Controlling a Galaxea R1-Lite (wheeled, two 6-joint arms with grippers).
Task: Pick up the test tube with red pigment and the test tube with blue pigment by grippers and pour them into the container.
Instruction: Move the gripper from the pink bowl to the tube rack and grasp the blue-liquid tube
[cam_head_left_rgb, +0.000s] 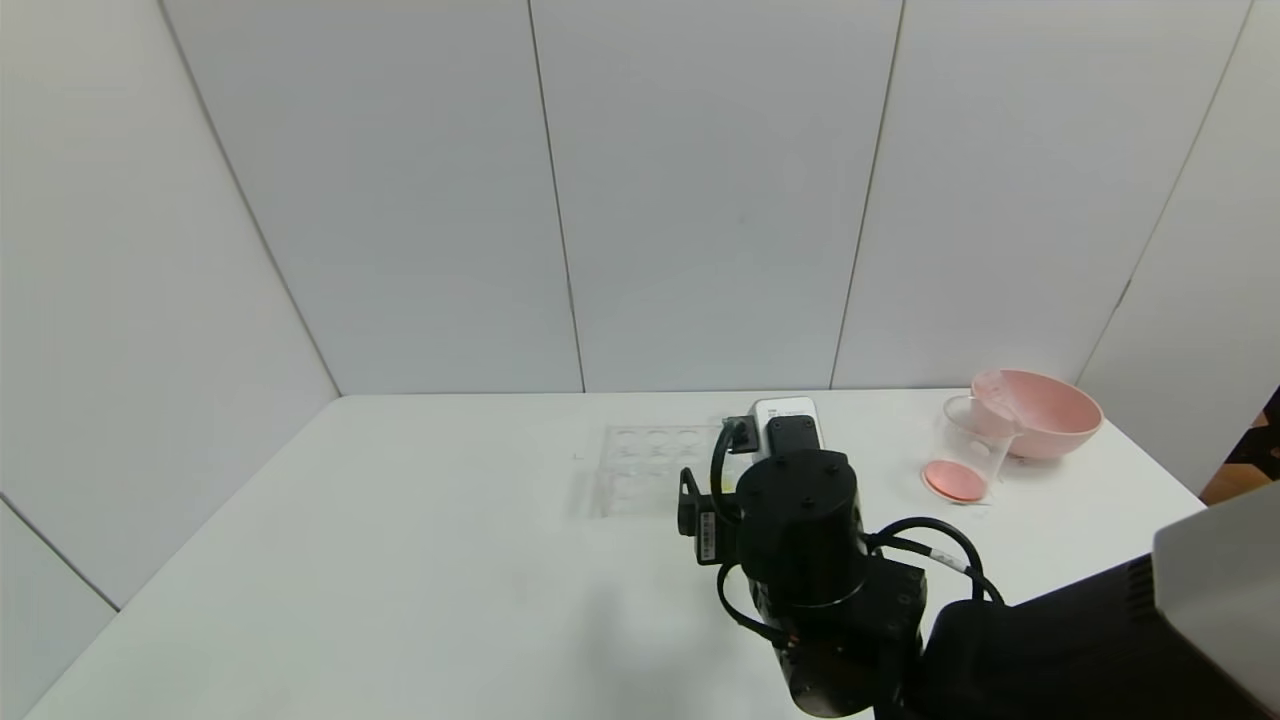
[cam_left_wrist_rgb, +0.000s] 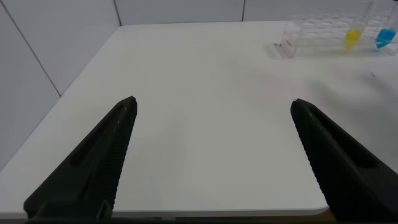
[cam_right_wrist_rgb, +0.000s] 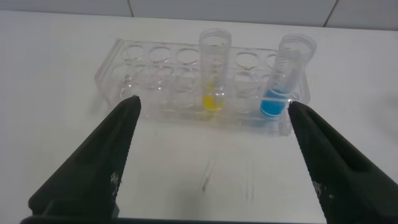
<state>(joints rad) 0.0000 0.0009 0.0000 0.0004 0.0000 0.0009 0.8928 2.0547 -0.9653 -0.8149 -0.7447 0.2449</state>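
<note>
Roughly half done, judging by the orange-red pool in the small clear beaker (cam_head_left_rgb: 967, 455) beside the pink bowl (cam_head_left_rgb: 1045, 412): short clear blue-liquid tube (cam_right_wrist_rgb: 283, 84) unpoured in the clear many-holed rack (cam_right_wrist_rgb: 155, 78), facing the black right gripper (cam_right_wrist_rgb: 211, 158), fingers spread, holding nothing.

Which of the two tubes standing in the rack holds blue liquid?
The blue tube stands at the end of the rack; the yellow tube stands nearer its middle.
</note>
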